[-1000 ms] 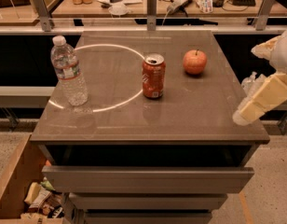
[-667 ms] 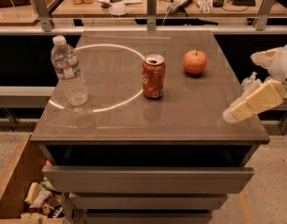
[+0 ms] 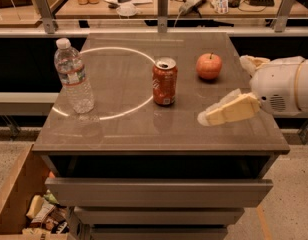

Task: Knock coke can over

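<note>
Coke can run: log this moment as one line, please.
can upright, untouched | gripper low over table, right of can, apart | bottle left | apple back right

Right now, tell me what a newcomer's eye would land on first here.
The red coke can stands upright in the middle of the table, on the rim of a bright ring of light. The pale gripper hovers over the right side, apart from the can. A water bottle stands far left, an apple back right.
</note>
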Controlling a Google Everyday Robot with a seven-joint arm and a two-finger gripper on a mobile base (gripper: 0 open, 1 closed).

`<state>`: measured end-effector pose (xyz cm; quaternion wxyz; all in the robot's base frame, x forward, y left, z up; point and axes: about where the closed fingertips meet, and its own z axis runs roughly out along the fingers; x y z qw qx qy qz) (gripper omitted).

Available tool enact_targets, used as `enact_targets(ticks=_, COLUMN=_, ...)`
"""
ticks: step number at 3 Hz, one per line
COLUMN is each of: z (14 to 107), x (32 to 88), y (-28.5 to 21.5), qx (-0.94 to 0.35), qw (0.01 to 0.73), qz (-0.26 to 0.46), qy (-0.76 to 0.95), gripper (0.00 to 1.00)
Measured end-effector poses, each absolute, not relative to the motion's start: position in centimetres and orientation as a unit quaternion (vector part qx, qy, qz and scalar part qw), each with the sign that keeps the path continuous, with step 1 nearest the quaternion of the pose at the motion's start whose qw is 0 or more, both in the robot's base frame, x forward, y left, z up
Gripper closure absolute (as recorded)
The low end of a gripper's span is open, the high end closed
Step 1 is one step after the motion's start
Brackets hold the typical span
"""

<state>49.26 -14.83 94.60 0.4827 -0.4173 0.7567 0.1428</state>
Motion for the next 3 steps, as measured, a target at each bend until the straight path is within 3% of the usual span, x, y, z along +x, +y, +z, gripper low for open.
enact_targets(ticks=1, z=96.1, x=51.3, y=-14.7, qx=-0.386, qw=0.524, qz=0.109, qy=0.751, gripper=0.0)
enact_targets(ticks=3, z=92.3, x=52.8, y=-12.9, qx=-0.336, qw=0.544, qz=0.116, qy=0.76, gripper=0.0)
